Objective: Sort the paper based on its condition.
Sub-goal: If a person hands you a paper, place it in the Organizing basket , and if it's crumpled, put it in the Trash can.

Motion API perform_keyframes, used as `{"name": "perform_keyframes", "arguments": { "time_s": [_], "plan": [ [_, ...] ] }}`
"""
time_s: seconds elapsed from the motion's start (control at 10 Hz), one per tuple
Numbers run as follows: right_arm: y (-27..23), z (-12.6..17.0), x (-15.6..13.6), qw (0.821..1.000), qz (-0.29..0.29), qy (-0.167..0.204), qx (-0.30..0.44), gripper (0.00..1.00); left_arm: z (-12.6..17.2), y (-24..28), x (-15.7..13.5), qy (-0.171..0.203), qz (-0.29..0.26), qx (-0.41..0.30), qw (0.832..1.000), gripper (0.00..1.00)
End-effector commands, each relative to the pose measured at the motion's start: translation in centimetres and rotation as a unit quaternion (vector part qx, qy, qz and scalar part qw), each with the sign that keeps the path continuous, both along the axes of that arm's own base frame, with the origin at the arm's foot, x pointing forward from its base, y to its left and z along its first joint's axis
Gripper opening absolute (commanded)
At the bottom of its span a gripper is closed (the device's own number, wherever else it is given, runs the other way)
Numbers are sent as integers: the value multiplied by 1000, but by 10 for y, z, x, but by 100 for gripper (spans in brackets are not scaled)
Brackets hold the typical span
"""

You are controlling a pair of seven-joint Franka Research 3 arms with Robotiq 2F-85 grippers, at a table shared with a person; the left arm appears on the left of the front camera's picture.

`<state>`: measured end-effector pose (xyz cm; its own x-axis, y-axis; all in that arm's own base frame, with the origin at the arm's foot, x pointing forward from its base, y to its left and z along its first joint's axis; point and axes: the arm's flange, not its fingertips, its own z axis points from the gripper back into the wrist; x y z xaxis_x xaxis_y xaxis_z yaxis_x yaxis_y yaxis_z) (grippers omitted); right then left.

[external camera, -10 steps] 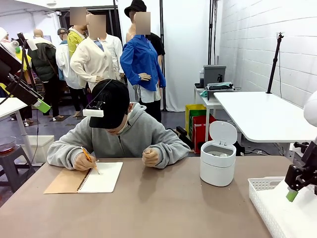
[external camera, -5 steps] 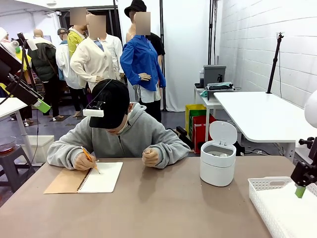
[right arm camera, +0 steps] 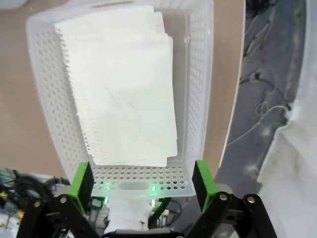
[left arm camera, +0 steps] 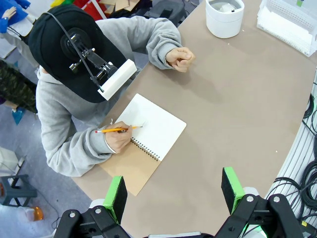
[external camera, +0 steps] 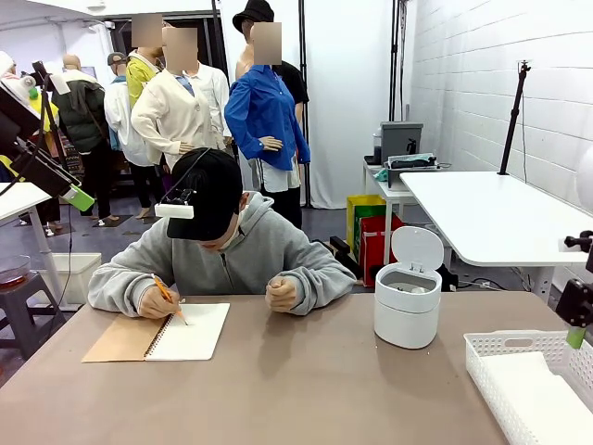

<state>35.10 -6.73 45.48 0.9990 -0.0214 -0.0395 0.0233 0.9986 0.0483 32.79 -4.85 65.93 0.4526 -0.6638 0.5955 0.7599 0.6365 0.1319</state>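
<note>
Lying flat in the basket (right arm camera: 200,74), paper sheets (right arm camera: 124,89); bin (external camera: 408,297) lid open

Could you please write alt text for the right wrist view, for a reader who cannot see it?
A white lattice basket on a brown table holds several white paper sheets, seen from above. The right gripper is open over the basket's near end, holding nothing.

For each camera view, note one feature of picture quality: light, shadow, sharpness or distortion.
Front view: even indoor light, soft shadow beside the bin. Left wrist view: wide-angle bending curves the table edge; the notebook is sharp. Right wrist view: the paper in the basket looks bright, its faint marks hard to read.
</note>
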Motion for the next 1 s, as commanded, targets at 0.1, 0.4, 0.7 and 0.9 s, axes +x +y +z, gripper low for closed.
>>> {"name": "perform_keyframes", "arguments": {
  "time_s": [0.1,0.4,0.7,0.9],
  "plan": [
    [13,21,-13,997,71,-20,-3,100,0,0,0,0,1,1,1000,100],
    [28,35,-21,995,93,-41,-7,100,0,0,0,0,1,1,1000,100],
    [22,31,-13,996,79,-32,-3,100,0,0,0,0,1,1,1000,100],
    [22,31,-13,996,79,-32,-3,100,0,0,0,0,1,1,1000,100]
  ]
}}
